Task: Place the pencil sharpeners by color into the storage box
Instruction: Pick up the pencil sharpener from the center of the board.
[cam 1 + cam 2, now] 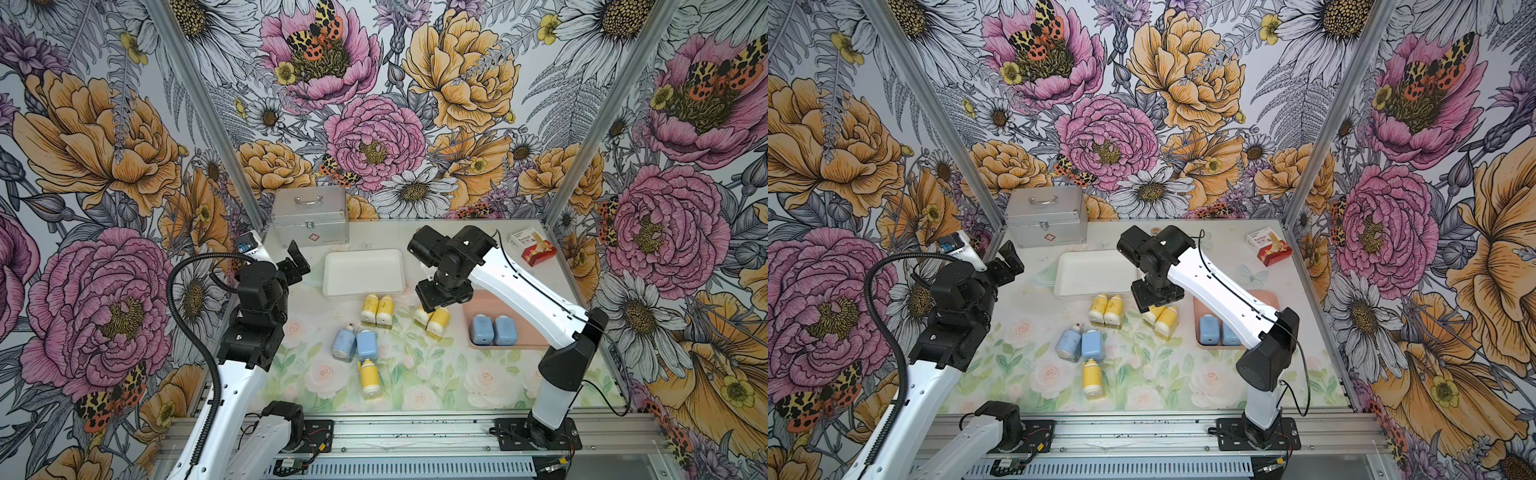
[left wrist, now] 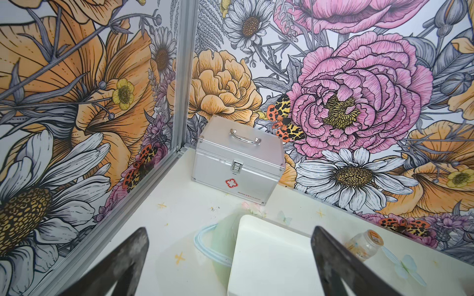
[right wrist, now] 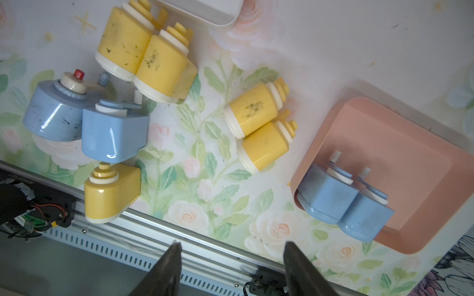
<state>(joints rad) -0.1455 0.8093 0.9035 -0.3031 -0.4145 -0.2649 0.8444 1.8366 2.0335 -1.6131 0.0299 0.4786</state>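
Yellow sharpeners (image 1: 439, 321) touch, leaving no gap; open mat (image 1: 415, 374) surrounds them.

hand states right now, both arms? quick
Left hand: open, holding nothing.
Right hand: open, nothing between its fingers.

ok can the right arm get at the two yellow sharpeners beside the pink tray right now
Probably yes. The right gripper hovers close above that yellow pair, jaws apart and empty, and nothing lies over them. The two touch, so grabbing one may nudge the other.
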